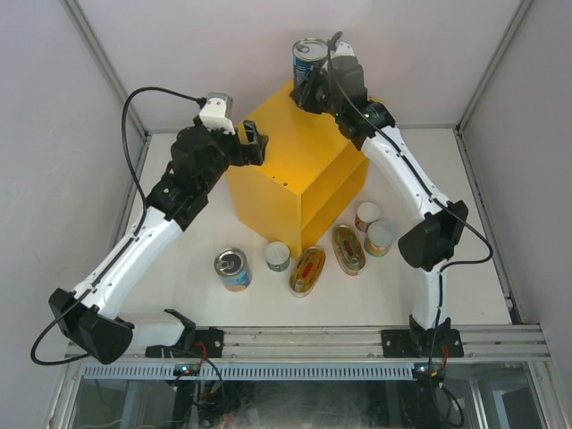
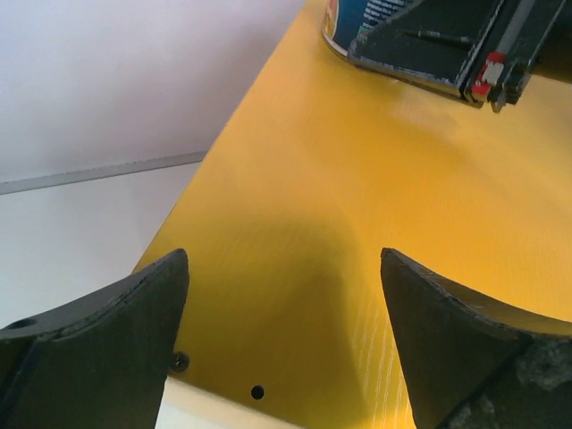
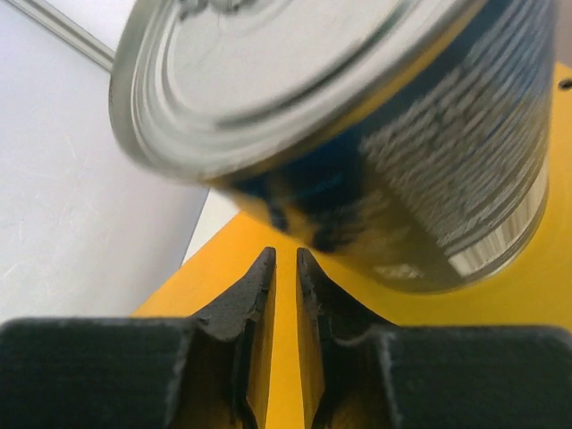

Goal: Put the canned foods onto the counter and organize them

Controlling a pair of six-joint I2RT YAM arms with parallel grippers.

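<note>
- Tall blue can (image 1: 309, 61): on counter (image 1: 286, 170) top, far corner, near edge; may topple off.
- Right pincer (image 3: 286, 259): nearly closed, empty, just beside can; a nudge would cause it.
- Left pincer (image 2: 284, 261): wide open, empty.

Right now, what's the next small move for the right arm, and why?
Probably draw the right hand straight back from the tall blue can. Its fingers are nearly closed with nothing between them, and the can looks to rest on the yellow counter at its far corner, so any push risks tipping it off. It's blurred, so contact is unclear.
</note>
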